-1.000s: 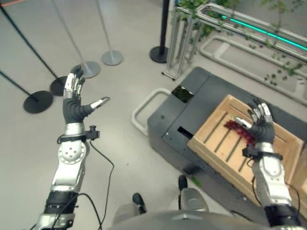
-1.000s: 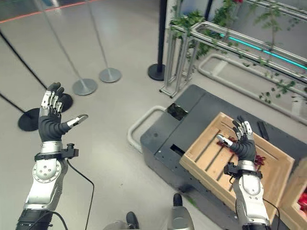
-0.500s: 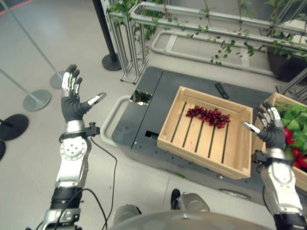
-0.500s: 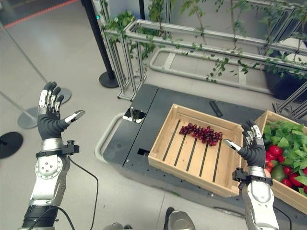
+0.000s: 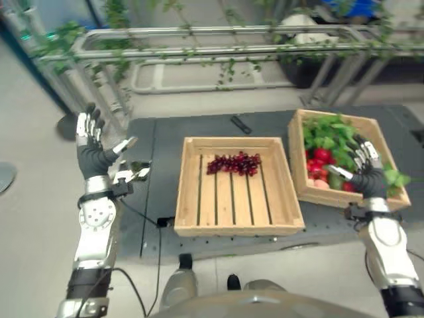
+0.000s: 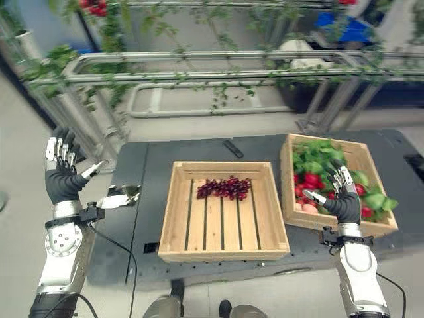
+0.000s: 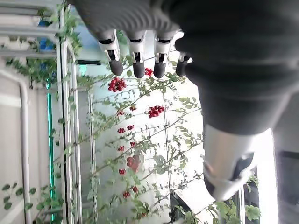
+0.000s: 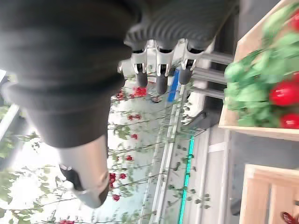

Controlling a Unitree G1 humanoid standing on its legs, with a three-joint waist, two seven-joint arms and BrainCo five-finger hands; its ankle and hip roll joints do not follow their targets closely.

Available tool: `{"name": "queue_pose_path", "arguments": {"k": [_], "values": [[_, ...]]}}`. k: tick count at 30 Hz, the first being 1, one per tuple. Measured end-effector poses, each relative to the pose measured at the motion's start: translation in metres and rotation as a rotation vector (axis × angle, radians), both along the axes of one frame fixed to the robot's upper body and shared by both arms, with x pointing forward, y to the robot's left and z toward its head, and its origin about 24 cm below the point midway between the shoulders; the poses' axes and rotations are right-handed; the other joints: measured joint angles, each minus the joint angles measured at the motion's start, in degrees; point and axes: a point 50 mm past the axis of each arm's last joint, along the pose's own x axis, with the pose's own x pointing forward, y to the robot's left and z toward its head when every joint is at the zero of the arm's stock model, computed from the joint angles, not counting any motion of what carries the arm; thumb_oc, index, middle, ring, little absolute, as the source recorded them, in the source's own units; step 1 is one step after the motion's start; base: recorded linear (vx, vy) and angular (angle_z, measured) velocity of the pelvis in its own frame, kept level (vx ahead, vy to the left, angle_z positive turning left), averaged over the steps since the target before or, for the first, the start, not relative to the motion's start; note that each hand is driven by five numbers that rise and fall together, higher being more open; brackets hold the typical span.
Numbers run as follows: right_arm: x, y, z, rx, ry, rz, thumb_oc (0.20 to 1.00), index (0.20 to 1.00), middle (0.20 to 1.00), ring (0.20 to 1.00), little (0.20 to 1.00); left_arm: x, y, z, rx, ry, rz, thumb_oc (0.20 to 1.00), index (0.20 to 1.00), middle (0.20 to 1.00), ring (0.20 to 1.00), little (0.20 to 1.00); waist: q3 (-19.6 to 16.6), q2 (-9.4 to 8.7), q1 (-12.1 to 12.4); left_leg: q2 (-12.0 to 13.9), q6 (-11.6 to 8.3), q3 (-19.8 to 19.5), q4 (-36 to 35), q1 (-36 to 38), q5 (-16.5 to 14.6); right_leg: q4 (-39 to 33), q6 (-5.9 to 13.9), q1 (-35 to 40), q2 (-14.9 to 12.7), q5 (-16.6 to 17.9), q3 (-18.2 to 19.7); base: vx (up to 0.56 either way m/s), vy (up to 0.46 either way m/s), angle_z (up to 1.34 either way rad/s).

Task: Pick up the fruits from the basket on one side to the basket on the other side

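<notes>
The right hand (image 6: 343,199), fingers spread and empty, hovers over the near edge of the full crate (image 6: 374,226). The fruits (image 6: 310,180) lie just left of it among leaves. The left hand (image 6: 63,179), open and empty, is raised well left of the slatted crate (image 6: 173,218) holding grapes (image 6: 224,187). Lower the right hand onto one exposed fruit, clear of leaves, before closing.

1. The slatted crate (image 6: 222,209) lies mostly bare; only a grape bunch (image 6: 224,187) sits at its far end.
2. The right crate (image 6: 334,182) is crowded with leaves and fruit.
3. A metal railing (image 6: 199,66) with vines blocks the far side.
</notes>
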Motion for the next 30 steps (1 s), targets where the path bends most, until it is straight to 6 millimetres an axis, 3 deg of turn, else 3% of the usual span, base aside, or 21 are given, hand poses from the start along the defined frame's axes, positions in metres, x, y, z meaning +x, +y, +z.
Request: {"name": "queue_pose_path", "arguments": {"k": [2, 3, 5, 7, 9, 10, 11, 12, 13, 14, 15, 17, 22, 24, 30], "values": [[0.002, 0.002, -0.001, 0.005, 0.001, 0.009, 1.0, 1.0, 1.0, 1.0, 1.0, 0.002, 0.0, 0.004, 0.011, -0.015, -0.002, 1.0, 1.0, 1.0, 1.0, 1.0, 0.1, -0.21, -0.75, -2.14, 1.95, 2.52, -2.02, 2.1, -0.06, 1.97, 2.06, -0.71, -2.57, -1.3, 1.8, 0.0, 0.268, -0.65], [0.005, 0.005, 0.0, 0.007, -0.003, 0.022, 1.0, 1.0, 1.0, 1.0, 1.0, 0.001, 0.003, 0.007, 0.025, -0.02, 0.003, 1.0, 1.0, 1.0, 1.0, 1.0, 0.23, -0.24, 0.47, -2.88, 2.75, 4.63, -2.84, 3.09, -0.52, 3.08, 3.2, -1.26, -3.61, -1.92, 3.89, -0.04, 0.17, -0.73], [0.006, 0.008, 0.0, 0.011, -0.002, 0.032, 1.0, 1.0, 1.0, 1.0, 1.0, 0.002, 0.005, 0.012, 0.035, -0.042, 0.008, 1.0, 1.0, 1.0, 1.0, 1.0, 0.42, -0.57, 0.52, -4.2, 3.96, 7.05, -2.41, 3.5, -0.94, 3.93, 4.61, -2.32, -5.31, -2.3, 4.65, -0.09, 0.227, -0.6], [0.011, 0.015, 0.001, 0.011, -0.009, 0.057, 1.0, 1.0, 1.0, 1.0, 1.0, 0.001, 0.008, 0.013, 0.038, -0.049, 0.02, 1.0, 1.0, 1.0, 1.0, 1.0, 0.93, -1.14, 1.09, -4.72, 4.82, 9.58, -2.47, 3.53, -1.33, 4.8, 5.6, -4.09, -6.2, -2.25, 6.31, -0.1, 0.134, -0.57], [0.014, 0.019, 0.002, 0.008, -0.013, 0.069, 1.0, 1.0, 1.0, 1.0, 1.0, 0.001, 0.009, 0.014, 0.04, -0.05, 0.025, 1.0, 1.0, 1.0, 1.0, 1.0, 1.3, -1.41, 1.06, -5.15, 5.4, 10.09, -2.53, 3.14, -1.31, 4.74, 6.31, -4.38, -7.05, -1.66, 6.33, -0.17, 0.098, -0.43], [0.02, 0.023, 0.004, 0.023, -0.034, 0.076, 1.0, 1.0, 1.0, 1.0, 1.0, -0.001, 0.011, 0.015, 0.044, -0.058, 0.033, 1.0, 1.0, 1.0, 1.0, 1.0, 2.11, -1.82, 1.59, -4.57, 5.69, 12.14, -1.72, 2.92, -1.29, 4.57, 6.72, -6.13, -6.42, 0.05, 5.33, -0.16, 0.096, -0.94], [0.027, 0.032, 0.007, 0.032, -0.047, 0.103, 1.0, 1.0, 1.0, 1.0, 1.0, -0.002, 0.014, 0.015, 0.051, -0.055, 0.045, 1.0, 1.0, 1.0, 1.0, 1.0, 2.72, -1.61, 4.41, -3.95, 6.53, 13.31, -1.52, 2.9, -1.15, 4.74, 6.01, -6.89, -7.07, 1.46, 2.31, -0.16, 0.093, -1.2], [0.03, 0.036, 0.008, 0.023, -0.048, 0.127, 1.0, 1.0, 1.0, 1.0, 1.0, -0.001, 0.012, 0.014, 0.039, -0.054, 0.037, 1.0, 1.0, 1.0, 1.0, 1.0, 3.63, -0.58, 5.25, -2.64, 6.07, 12.83, -0.22, 2.37, -2.58, 9.85, 5.33, -7.5, -8.66, 0.42, -10.5, -0.01, -0.016, -0.79], [0.029, 0.035, 0.006, 0.017, -0.037, 0.127, 1.0, 1.0, 1.0, 1.0, 1.0, 0.0, 0.009, 0.014, 0.03, -0.054, 0.032, 1.0, 1.0, 1.0, 1.0, 1.0, 3.59, -0.27, 4.77, -2.59, 5.83, 12.18, 0.0, 2.46, -2.76, 11.74, 5.53, -7.27, -8.56, -0.59, -11.73, 0.03, -0.053, -0.21], [0.028, 0.035, 0.006, 0.016, -0.035, 0.125, 1.0, 1.0, 1.0, 1.0, 1.0, -0.001, 0.009, 0.014, 0.031, -0.057, 0.031, 1.0, 1.0, 1.0, 1.0, 1.0, 3.52, -0.29, 4.54, -2.6, 5.43, 12.02, 0.05, 2.4, -2.91, 10.61, 5.52, -6.27, -8.32, -0.83, -11.0, 0.04, -0.069, 0.19], [0.028, 0.035, 0.004, 0.016, -0.023, 0.127, 1.0, 1.0, 1.0, 1.0, 1.0, -0.002, 0.011, 0.015, 0.033, -0.061, 0.04, 1.0, 1.0, 1.0, 1.0, 1.0, 3.23, -0.85, 4.53, -3.17, 5.04, 12.4, -1.2, 3.54, -2.45, 3.5, 5.18, -2.68, -8.02, -1.09, -8.01, 0.03, -0.061, 0.11], [0.03, 0.034, 0.003, 0.006, -0.014, 0.119, 1.0, 1.0, 1.0, 1.0, 1.0, -0.004, 0.013, 0.013, 0.03, -0.053, 0.048, 1.0, 1.0, 1.0, 1.0, 1.0, 2.76, -0.1, 5.77, -2.41, 4.7, 13.05, -2.1, 5.05, -2.36, 0.77, 4.91, -0.38, -7.12, 0.92, -6.87, 0.04, -0.082, -0.15], [0.027, 0.029, 0.0, 0.008, 0.002, 0.098, 1.0, 1.0, 1.0, 1.0, 1.0, -0.009, 0.013, 0.006, 0.022, -0.026, 0.053, 1.0, 1.0, 1.0, 1.0, 1.0, 0.88, -0.15, 5.41, -2.1, 4.32, 12.48, -3.71, 6.05, -1.42, -0.56, 4.21, 1.2, -6.29, 1.13, -7.14, 0.01, -0.064, 0.06], [0.026, 0.029, -0.003, 0.012, 0.009, 0.091, 1.0, 1.0, 1.0, 1.0, 1.0, -0.008, 0.012, 0.004, 0.011, -0.025, 0.052, 1.0, 1.0, 1.0, 1.0, 1.0, -0.38, -0.66, 4.19, -2.39, 4.19, 11.5, -5.03, 6.4, -0.77, -2.12, 4.17, 2.52, -6.25, 1.1, -7.16, -0.01, -0.052, 0.29], [0.025, 0.027, -0.004, 0.013, 0.014, 0.085, 1.0, 1.0, 1.0, 1.0, 1.0, -0.008, 0.011, 0.004, 0.009, -0.023, 0.052, 1.0, 1.0, 1.0, 1.0, 1.0, -1.6, -1.67, 3.92, -2.66, 4.02, 10.73, -6.96, 8.11, 0.34, -4.02, 4.17, 4.56, -5.91, 1.1, -7.23, -0.02, -0.043, 0.14]]}}
